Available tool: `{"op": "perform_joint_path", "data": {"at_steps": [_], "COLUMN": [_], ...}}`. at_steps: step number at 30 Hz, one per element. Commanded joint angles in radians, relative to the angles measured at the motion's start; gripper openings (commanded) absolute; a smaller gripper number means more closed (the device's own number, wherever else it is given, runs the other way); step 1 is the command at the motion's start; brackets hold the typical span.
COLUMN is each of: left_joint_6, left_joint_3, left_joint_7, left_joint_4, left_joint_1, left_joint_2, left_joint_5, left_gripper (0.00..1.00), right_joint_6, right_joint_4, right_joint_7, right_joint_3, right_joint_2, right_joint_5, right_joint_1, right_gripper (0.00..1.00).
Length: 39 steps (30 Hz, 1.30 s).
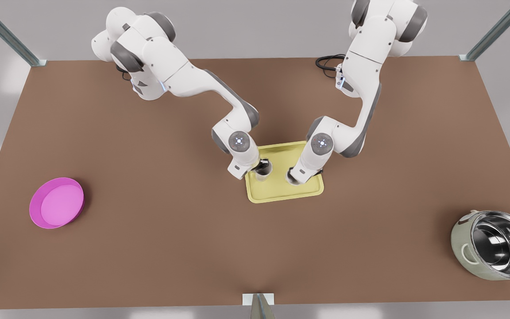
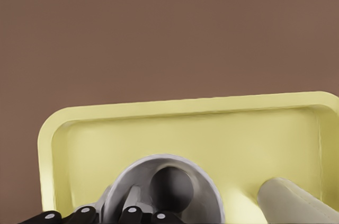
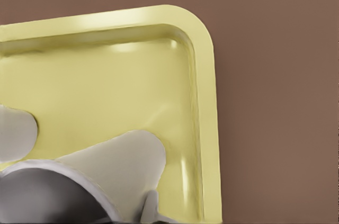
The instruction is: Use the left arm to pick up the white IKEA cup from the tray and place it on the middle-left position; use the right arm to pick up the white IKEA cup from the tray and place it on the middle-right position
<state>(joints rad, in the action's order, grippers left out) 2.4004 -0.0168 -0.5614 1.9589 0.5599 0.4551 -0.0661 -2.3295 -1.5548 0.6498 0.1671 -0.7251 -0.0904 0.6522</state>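
- Left hand (image 1: 262, 167): at the cup (image 1: 264, 171) on the tray (image 1: 281, 195), one finger (image 2: 131, 214) inside rim; grip state unclear.
- Right hand (image 1: 294, 177): at 2nd cup (image 3: 114, 173), same tray, grip state unclear.
- Tray: mid-bench (image 1: 193, 248).

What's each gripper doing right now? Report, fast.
Left gripper: at a white cup on the tray, jaws cannot be told.
Right gripper: at the other cup, cannot be told.
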Motion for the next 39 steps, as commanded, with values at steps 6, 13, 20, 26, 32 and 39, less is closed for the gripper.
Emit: {"op": "perform_joint_path", "data": {"at_steps": [6, 13, 20, 26, 32, 39], "left_joint_6": [-0.136, -0.267, -0.046, -0.058, -0.165, -0.164], "left_joint_3": [-0.011, -0.011, -0.009, -0.008, -0.011, -0.009], "left_joint_7": [-0.04, 0.509, 0.623, 0.624, 0.626, 0.623], "left_joint_4": [-0.097, -0.345, -0.362, -0.364, -0.442, -0.445], "left_joint_1": [-0.051, -0.48, -0.499, -0.514, -0.525, -0.525], "left_joint_2": [-0.029, 0.05, 0.186, 0.234, 0.257, 0.257], "left_joint_5": [0.0, -0.089, -0.133, -0.23, -0.219, -0.216], "left_gripper": [0.25, 0.25, 0.25, 0.25, 0.35, 1.0], "right_joint_6": [0.323, 0.547, 0.473, 0.371, 0.251, 0.148], "right_joint_4": [0.002, 0.027, 0.131, 0.168, 0.163, 0.16], "right_joint_7": [0.037, -0.867, -1.277, -1.388, -1.388, -1.398], "right_joint_3": [0.0, -0.003, -0.047, -0.084, -0.087, -0.087], "right_joint_2": [0.184, 0.291, 0.11, 0.029, 0.019, -0.019], "right_joint_5": [0.029, 0.083, 0.144, 0.144, 0.163, 0.161], "right_joint_1": [-0.066, -0.542, -0.711, -0.707, -0.7, -0.694], "right_gripper": [0.0, 0.0, 0.0, 0.0, 0.0, 0.0]}}
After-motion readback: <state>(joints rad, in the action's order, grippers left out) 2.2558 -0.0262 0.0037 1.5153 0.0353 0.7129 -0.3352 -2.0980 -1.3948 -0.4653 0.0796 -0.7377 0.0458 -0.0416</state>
